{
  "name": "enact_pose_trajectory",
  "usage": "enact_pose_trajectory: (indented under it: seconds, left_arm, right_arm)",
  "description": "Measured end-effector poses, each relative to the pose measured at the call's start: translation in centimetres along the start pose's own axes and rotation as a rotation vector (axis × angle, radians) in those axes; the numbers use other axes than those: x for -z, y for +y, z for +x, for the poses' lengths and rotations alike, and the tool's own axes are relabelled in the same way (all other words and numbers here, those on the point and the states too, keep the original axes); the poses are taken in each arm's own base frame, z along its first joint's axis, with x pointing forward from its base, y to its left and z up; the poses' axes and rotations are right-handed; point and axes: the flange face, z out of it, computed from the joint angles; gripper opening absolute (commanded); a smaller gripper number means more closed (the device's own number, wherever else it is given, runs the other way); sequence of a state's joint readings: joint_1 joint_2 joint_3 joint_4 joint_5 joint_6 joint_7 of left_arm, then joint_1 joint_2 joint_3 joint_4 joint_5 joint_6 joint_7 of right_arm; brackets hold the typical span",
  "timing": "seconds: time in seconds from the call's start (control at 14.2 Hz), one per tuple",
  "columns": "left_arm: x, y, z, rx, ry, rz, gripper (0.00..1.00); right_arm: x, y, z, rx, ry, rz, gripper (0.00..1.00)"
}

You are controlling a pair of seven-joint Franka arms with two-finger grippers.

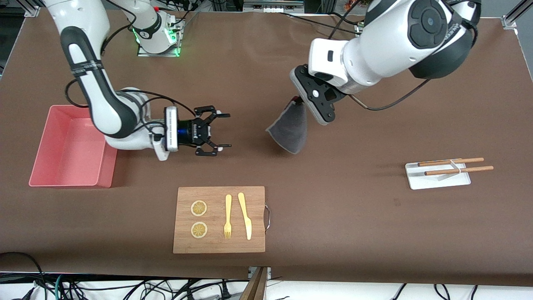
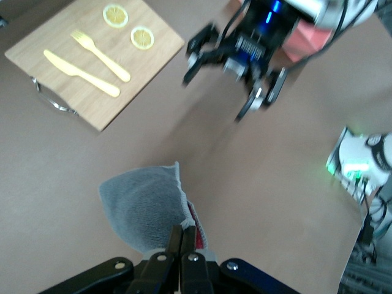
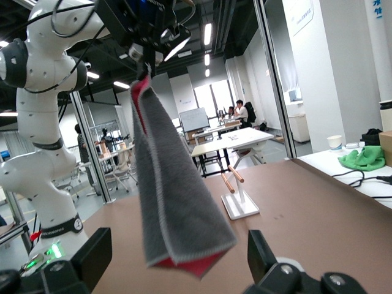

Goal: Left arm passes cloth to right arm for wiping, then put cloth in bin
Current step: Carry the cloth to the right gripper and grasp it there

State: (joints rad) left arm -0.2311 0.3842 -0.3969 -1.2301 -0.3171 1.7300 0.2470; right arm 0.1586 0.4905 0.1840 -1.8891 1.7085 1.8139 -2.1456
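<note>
Cloth (image 1: 290,127) hangs from left tool (image 2: 184,240); no writing legible.

open office with desks (image 3: 236,139), bright windows (image 3: 208,98), ceiling strip lights (image 3: 210,32)

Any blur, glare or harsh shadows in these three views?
Front view: even light, sharp; soft shadow under the hanging cloth. Left wrist view: slightly soft overall, right gripper blurred, cloth still readable. Right wrist view: bright ceiling lights and windows glare in the background, cloth fairly sharp, its own fingers at the edge out of focus.
</note>
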Motion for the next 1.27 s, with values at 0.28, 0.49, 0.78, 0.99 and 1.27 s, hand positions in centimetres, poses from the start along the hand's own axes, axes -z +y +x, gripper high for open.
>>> enact_pose_trajectory:
  seconds: [0.28, 0.49, 0.78, 0.99, 1.27]
  left_arm:
    - [-3.0, 4.4, 2.2, 0.023, 0.060, -0.010, 0.00]
    - [-4.0, 5.5, 2.6, 0.026, 0.064, -0.016, 0.00]
    - [-3.8, 5.1, 2.5, 0.033, 0.069, -0.012, 0.00]
    - [-3.7, 4.9, 2.6, 0.035, 0.072, -0.011, 0.00]
    - [-3.6, 4.9, 2.6, 0.036, 0.073, -0.011, 0.00]
  right_arm:
    - [-3.8, -0.8, -1.8, -0.007, 0.021, -0.018, 0.99]
    - [-4.0, -0.8, -2.2, -0.001, 0.020, -0.021, 0.99]
    - [-3.7, -1.4, -3.8, 0.012, 0.007, -0.023, 0.75]
    - [-3.7, -1.5, -4.0, 0.014, 0.009, -0.027, 0.15]
    - [-3.7, -1.4, -4.0, 0.012, 0.015, -0.034, 0.21]
